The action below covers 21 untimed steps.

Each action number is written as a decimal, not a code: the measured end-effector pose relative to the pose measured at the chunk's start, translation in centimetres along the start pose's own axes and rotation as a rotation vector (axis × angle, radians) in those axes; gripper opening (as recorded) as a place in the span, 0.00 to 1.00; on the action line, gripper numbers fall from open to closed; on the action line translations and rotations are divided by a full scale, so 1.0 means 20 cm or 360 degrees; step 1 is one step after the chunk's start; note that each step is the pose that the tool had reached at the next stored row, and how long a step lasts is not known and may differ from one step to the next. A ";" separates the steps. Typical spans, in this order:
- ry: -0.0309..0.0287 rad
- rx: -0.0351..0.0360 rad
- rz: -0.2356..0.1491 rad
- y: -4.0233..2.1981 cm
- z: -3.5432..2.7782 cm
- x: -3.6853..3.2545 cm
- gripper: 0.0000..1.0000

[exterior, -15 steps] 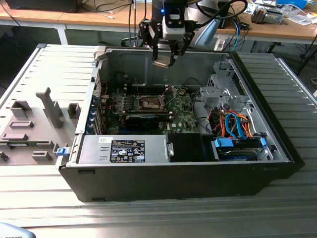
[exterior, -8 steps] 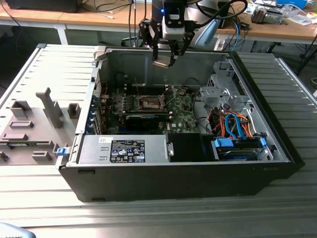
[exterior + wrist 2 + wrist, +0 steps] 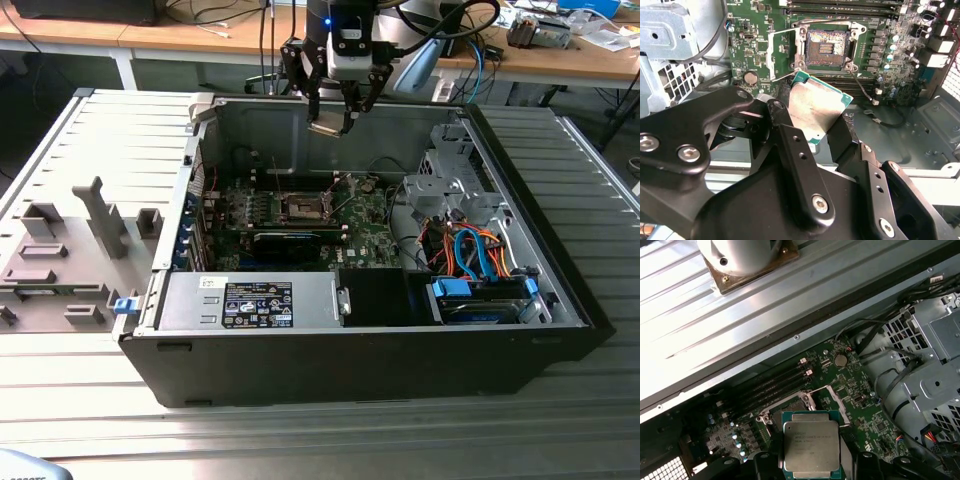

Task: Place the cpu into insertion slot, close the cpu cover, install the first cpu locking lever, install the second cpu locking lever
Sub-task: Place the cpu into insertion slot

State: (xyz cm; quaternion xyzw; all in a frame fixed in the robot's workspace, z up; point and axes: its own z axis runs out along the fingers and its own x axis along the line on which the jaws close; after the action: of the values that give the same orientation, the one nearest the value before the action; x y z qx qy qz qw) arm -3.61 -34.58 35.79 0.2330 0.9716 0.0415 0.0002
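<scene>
While my black claw (image 3: 333,118) hangs high over the open dark computer case (image 3: 350,370), near its far wall in the exterior view, its fingers are pinched on opposite edges of the small flat square cpu with the pale silvery metal face (image 3: 815,107). The chip is in the air, well apart from the board. Beneath it the square insertion slot with a dark centre and silver rim (image 3: 826,47) lies bare on the green circuit board (image 3: 747,55). The thin silvery cpu cover frame (image 3: 784,52) is swung open just beside it. By my reckoning none of the four steps is done. The chip is not seated, the cover is not shut, and both locking levers are left to install.
</scene>
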 end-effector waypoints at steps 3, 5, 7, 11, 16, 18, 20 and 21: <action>-0.00004 0.0000 0.0005 0.000 0.000 0.000 0.54; -0.00007 0.0000 0.0008 0.000 0.000 0.000 0.54; -0.00009 0.0000 0.0012 0.000 0.000 0.000 0.54; -0.00015 -0.0001 0.0019 0.000 0.000 0.000 0.54; -0.00021 -0.0001 0.0026 0.000 0.000 0.000 0.54; -0.00023 -0.0001 0.0028 0.000 0.001 0.000 0.54; -0.00024 -0.0001 0.0030 0.000 0.001 0.000 0.54; -0.00026 -0.0001 0.0031 0.000 0.001 0.000 0.54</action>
State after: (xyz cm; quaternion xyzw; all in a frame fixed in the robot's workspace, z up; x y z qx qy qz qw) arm -3.61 -34.58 35.78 0.2427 0.9692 0.0415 0.0006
